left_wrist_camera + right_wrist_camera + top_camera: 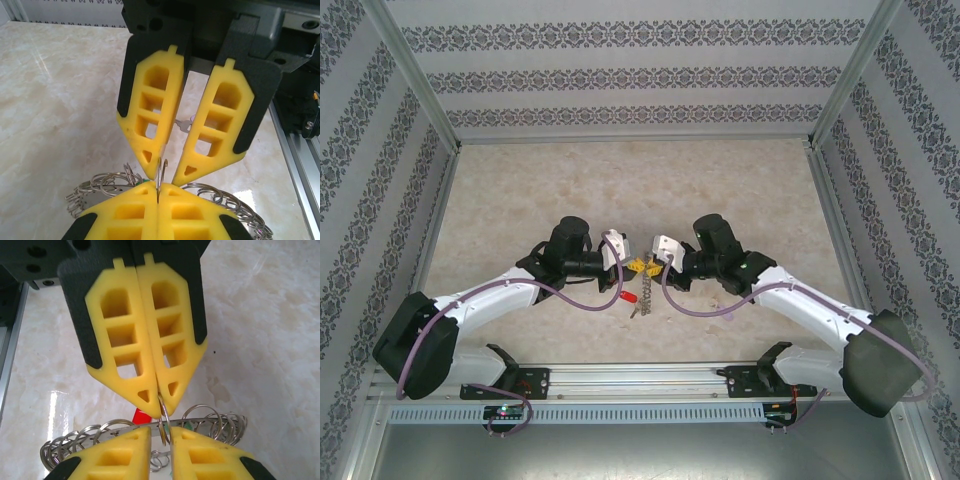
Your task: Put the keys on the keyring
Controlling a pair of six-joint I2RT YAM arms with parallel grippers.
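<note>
Over the worktop's [520, 200] middle, the left claw [157, 189] is pressed together, pinching a wire loop [158, 171] of the flat grey metal keyring [87, 202]. The right claw [161, 430] is slightly spread around that loop.

Shiny metal-wire keyring [95, 192]; glossy smooth marble-look table [50, 100]

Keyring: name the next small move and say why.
Probably close the right hand on the keyring's loop: its jaws stand slightly apart around that wire, which the left hand pinches. A second grip might let the two spread it open.
</note>
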